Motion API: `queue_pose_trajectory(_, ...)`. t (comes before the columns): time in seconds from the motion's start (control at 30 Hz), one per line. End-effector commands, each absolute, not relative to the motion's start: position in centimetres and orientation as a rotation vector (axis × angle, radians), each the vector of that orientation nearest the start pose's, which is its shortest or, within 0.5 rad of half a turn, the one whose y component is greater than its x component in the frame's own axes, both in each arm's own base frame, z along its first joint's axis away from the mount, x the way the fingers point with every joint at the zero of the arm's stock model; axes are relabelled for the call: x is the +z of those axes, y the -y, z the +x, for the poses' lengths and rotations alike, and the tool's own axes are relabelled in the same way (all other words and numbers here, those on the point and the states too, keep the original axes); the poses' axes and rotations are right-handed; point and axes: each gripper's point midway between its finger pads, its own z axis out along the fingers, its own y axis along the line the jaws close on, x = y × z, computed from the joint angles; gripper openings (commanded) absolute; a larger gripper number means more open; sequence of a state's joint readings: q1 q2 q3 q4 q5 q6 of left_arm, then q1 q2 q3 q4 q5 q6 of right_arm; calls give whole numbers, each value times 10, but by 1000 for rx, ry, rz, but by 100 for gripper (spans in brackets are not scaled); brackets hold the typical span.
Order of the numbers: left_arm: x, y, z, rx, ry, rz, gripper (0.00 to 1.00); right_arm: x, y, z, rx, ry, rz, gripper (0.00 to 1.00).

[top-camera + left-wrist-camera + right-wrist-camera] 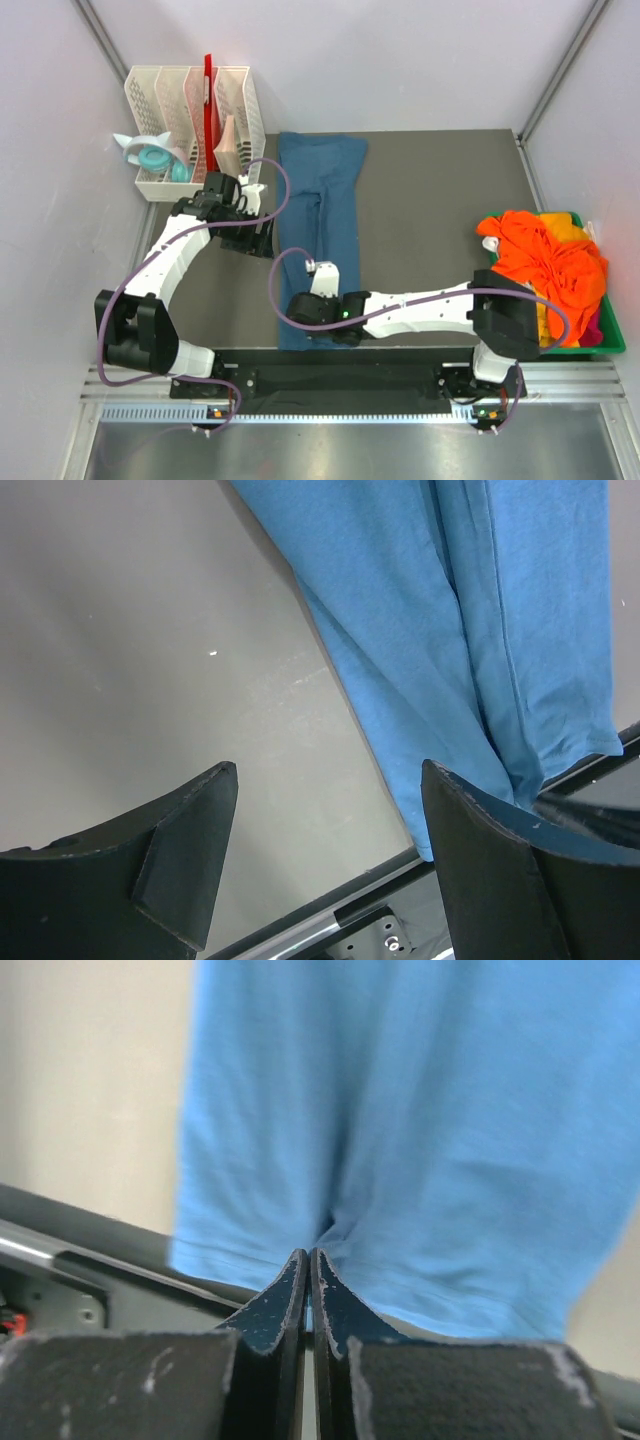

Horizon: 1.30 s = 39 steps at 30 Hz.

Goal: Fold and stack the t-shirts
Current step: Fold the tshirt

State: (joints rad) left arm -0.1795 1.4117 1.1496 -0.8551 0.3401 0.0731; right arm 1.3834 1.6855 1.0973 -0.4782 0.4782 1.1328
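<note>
A large teal-blue t-shirt (335, 190) lies folded into a long narrow strip from the table's far side to its near edge. It also shows in the left wrist view (500, 610) and the right wrist view (420, 1110). My right gripper (298, 312) is at the shirt's near end, and its jaws (308, 1256) are shut on the hem there. My left gripper (257, 240) is open and empty just left of the strip, over bare table (327, 770). Orange t-shirts (540, 265) with bits of yellow and magenta fabric lie heaped at the right.
The orange heap lies in a green plastic bin (612, 342) at the table's right edge. A white slotted rack (195, 110) stands at the back left, with a teal object (152, 156) in it. The table's metal front rail (330, 915) runs just below my right gripper.
</note>
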Motion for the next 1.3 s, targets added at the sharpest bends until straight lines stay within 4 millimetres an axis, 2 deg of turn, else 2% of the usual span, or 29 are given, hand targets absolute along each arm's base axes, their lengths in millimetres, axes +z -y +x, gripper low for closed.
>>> queue_pose_trajectory(0.0, 141, 110, 286, -497, -2583, 444, 79, 84, -407, 124, 464, -2433, -257, 0)
queue_pose_trajectory(0.13, 145, 111, 286, -497, -2570, 441, 79, 77, -429, 121, 498, -2454, -329, 0)
queue_pose_trajectory(0.23, 147, 111, 287, -503, -2565, 437, 79, 72, -440, 119, 513, -2464, -382, 19)
queue_pose_trajectory(0.27, 146, 111, 287, -502, -2566, 438, 79, 72, -440, 119, 508, -2463, -388, 36)
queue_pose_trajectory(0.3, 146, 112, 286, -503, -2568, 440, 79, 72, -439, 121, 504, -2461, -381, 43)
queue_pose_trajectory(0.37, 147, 112, 287, -506, -2565, 435, 79, 79, -433, 126, 495, -2445, -343, 57)
queue_pose_trajectory(0.4, 148, 111, 287, -505, -2563, 436, 79, 90, -430, 131, 510, -2427, -311, 59)
queue_pose_trajectory(0.47, 149, 111, 287, -498, -2560, 434, 80, 101, -412, 147, 465, -2393, -224, 62)
queue_pose_trajectory(0.5, 150, 110, 288, -491, -2555, 433, 80, 121, -403, 153, 484, -2358, -178, 63)
queue_pose_trajectory(0.57, 151, 110, 290, -489, -2547, 427, 80, 137, -378, 178, 441, -2293, -55, 63)
queue_pose_trajectory(0.6, 150, 111, 290, -496, -2548, 429, 80, 156, -368, 187, 471, -2258, 0, 63)
queue_pose_trajectory(0.67, 151, 112, 291, -501, -2545, 426, 80, 160, -344, 210, 426, -2224, 66, 62)
queue_pose_trajectory(0.7, 150, 113, 291, -503, -2550, 426, 79, 164, -337, 216, 434, -2218, 77, 62)
queue_pose_trajectory(0.73, 151, 113, 292, -506, -2548, 425, 80, 163, -327, 229, 403, -2216, 95, 62)
queue_pose_trajectory(0.8, 150, 112, 292, -499, -2552, 425, 80, 156, -320, 238, 368, -2234, 77, 61)
queue_pose_trajectory(0.83, 150, 112, 292, -498, -2551, 423, 80, 152, -315, 247, 343, -2244, 88, 55)
queue_pose_trajectory(0.9, 148, 112, 292, -497, -2555, 420, 80, 131, -316, 255, 289, -2296, 49, 40)
queue_pose_trajectory(0.93, 147, 111, 293, -490, -2555, 420, 80, 124, -315, 262, 264, -2314, 49, 23)
queue_pose_trajectory(1.0, 147, 111, 293, -486, -2558, 419, 79, 104, -324, 269, 201, -2359, -2, 10)
queue_pose_trajectory(1.03, 147, 110, 293, -483, -2560, 418, 79, 98, -327, 272, 183, -2372, -15, 0)
queue_pose_trajectory(1.2, 148, 109, 293, -472, -2558, 416, 79, 77, -349, 286, 149, -2395, -52, 0)
queue_pose_trajectory(1.27, 148, 108, 293, -466, -2559, 414, 79, 72, -351, 291, 144, -2407, -52, 0)
